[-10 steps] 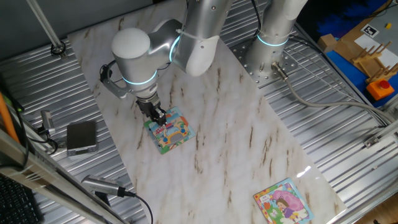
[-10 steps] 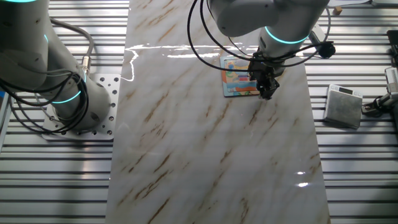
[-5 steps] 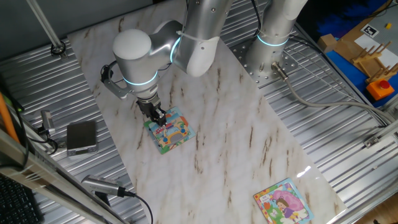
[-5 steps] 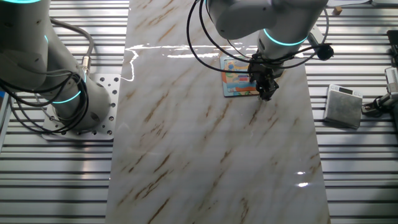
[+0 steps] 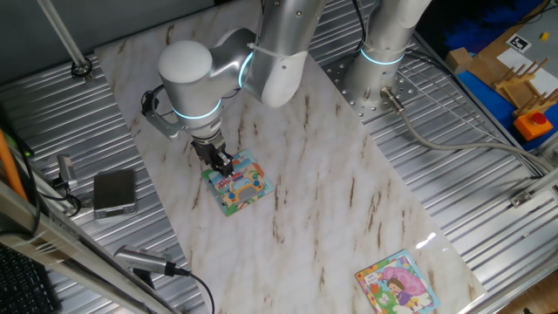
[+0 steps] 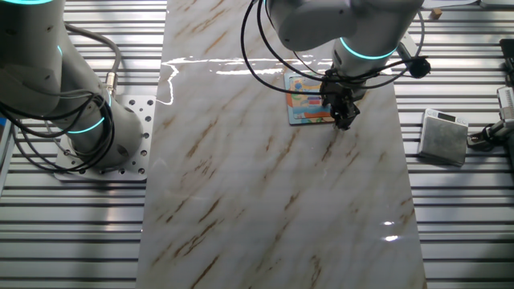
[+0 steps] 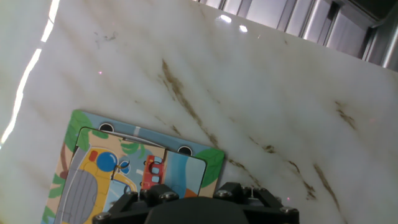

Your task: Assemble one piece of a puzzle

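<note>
We work on a marble-patterned table (image 5: 331,174) that fills the middle of both fixed views, with ribbed metal decking around it. The arm (image 5: 196,83) reaches down in the upper left of one fixed view.

The puzzle (image 5: 238,183) lies flat on the table, left of centre in that view and in the upper middle of the other fixed view (image 6: 307,100). In the hand view it occupies the lower left (image 7: 134,162). A second puzzle showing a girl in pink (image 5: 397,281) lies at the lower right, well apart and not involved.

The gripper (image 5: 220,163) stands at the upper left corner of the puzzle in one fixed view and over its right edge in the other (image 6: 342,120). Compared with the frames of the preceding second, its position is almost unchanged; we see at most a slight shift. We judge this as a settling or pressing phase.

We cannot tell how far the fingers are apart: the hand view shows only the dark gripper body at the bottom edge. The piece is not visible in any view; it may be under the fingers or already seated.
</note>
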Controlling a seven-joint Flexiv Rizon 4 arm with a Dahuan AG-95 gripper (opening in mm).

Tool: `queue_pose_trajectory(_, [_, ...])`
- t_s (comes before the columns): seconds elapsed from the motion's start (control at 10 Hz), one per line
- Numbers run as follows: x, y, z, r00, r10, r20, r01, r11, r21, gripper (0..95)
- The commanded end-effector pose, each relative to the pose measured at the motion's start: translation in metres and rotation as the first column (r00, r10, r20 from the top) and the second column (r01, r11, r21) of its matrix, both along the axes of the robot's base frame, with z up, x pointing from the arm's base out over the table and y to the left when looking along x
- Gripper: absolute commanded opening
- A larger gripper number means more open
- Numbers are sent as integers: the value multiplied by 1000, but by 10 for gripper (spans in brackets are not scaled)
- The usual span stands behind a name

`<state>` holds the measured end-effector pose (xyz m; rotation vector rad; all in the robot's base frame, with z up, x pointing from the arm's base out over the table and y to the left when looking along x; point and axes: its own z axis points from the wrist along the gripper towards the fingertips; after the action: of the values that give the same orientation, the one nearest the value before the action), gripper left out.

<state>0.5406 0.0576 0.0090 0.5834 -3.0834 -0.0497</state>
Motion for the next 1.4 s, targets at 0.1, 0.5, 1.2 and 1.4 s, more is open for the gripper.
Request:
queue_pose_trajectory(0.1, [0, -1, 2, 1000, 2, 0, -2, 1000, -3, 570])
queue_pose_trajectory(0.5, [2, -3, 4, 1000, -4, 0, 4, 1000, -10, 570])
queue_pose_trajectory(1.2, [9, -4, 1, 1000, -5, 2, 5, 1000, -7, 570])
queue_pose_trajectory(1.4, [7, -4, 0, 1000, -4, 2, 4, 1000, -4, 570])
